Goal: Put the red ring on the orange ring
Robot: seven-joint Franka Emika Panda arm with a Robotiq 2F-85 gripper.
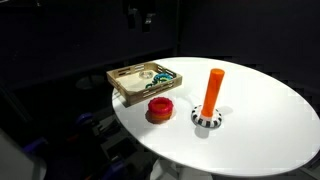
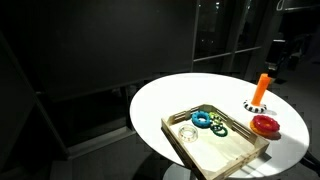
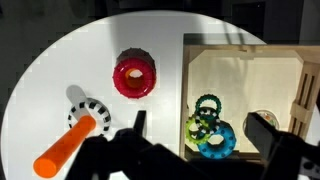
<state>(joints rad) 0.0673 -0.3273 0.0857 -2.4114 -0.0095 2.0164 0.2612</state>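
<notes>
The red ring (image 1: 160,106) lies flat on the white round table (image 1: 260,120), beside the wooden tray, and shows in both exterior views (image 2: 265,123). A thin orange edge (image 1: 154,117) shows under it, so it seems to rest on the orange ring, which is otherwise hidden. In the wrist view the red ring (image 3: 134,75) sits left of the tray. My gripper (image 3: 200,135) is open and empty, high above the tray's edge and away from the red ring. It is dimly visible in the exterior views (image 1: 140,14).
A tall orange peg (image 1: 213,92) on a checkered base stands right next to the red ring. The wooden tray (image 3: 184,90) holds blue (image 3: 216,141), light green and dark green rings and a clear one (image 2: 186,131). The surroundings are dark.
</notes>
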